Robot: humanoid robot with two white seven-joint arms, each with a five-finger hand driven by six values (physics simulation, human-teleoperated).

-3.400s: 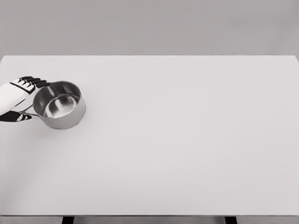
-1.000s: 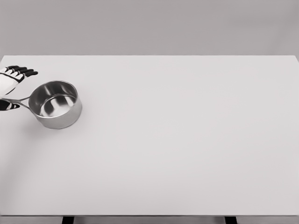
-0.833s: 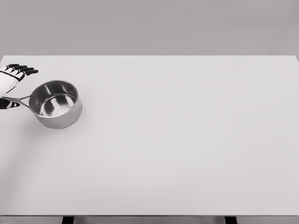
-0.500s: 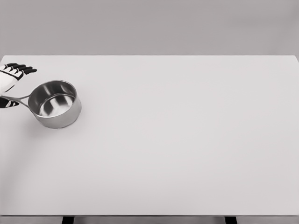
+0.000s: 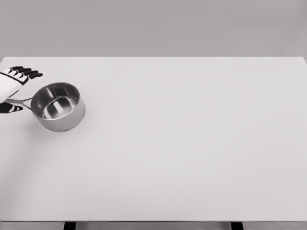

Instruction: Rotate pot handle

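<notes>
Pot sits far left on the tabletop, upright, open mouth up, empty inside. Its thin handle runs out from the pot's left wall toward the picture's left edge, angled slightly up and away.

Change over the last few seconds: earlier the left hand was pressed in close against the pot's left rim, with the handle pointing down-left. Since then the hand has backed off leftward, and the handle has swung to point nearly straight left. In the last half second the pot has drifted a touch rightward; the handle's angle looks much the same. Judgement: the handle has been turned through a modest arc, and the turning seems either paused or close to finished; how much rotation the task wants cannot be told from here.

Hand pose: the left hand enters at the left edge, just left of the pot, white back of the hand showing, dark fingers extended and pointing right, above the handle and short of the pot's rim. A dark thumb tip shows below the handle. So the handle passes between fingers and thumb. The fingers look loosely spread rather than clenched; whether thumb or palm actually touches the handle cannot be told, since the contact lies at the frame edge.

Right arm: not in view.
</notes>
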